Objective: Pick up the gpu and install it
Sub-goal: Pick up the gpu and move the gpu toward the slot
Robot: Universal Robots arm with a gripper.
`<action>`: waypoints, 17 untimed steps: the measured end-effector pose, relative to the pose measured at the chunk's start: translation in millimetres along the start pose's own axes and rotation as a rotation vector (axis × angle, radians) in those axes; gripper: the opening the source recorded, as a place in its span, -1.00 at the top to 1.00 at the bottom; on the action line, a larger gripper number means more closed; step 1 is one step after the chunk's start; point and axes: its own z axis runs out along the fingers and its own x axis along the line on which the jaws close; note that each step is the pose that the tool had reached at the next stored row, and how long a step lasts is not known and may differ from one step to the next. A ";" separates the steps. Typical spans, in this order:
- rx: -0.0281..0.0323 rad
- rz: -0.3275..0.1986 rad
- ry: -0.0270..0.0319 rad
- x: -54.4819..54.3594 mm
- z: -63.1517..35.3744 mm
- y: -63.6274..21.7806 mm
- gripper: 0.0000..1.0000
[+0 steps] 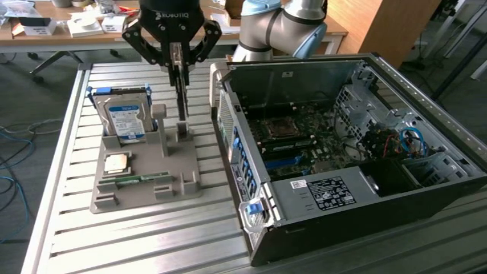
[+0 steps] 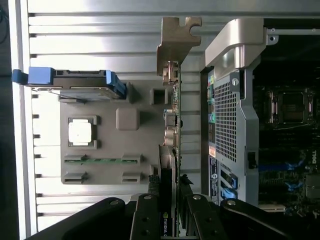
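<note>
One gpu (image 1: 182,100) clamped in gripper (image 1: 177,63), long axis about level, bracket (image 2: 177,40) at the top of the wrist view.

A grey holder (image 1: 145,191) sits on the slatted table (image 1: 137,245). It carries a blue-labelled hard drive (image 1: 125,121) standing upright, a CPU (image 1: 116,164) lying flat and a green RAM stick (image 1: 137,178). Just beside it, on the exterior view's right, lies an open PC case (image 1: 293,80) with its motherboard (image 1: 293,140) exposed.
</note>
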 end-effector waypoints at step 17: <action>0.0000 0.000 0.0000 -2.2 -47.4 2.2 0.47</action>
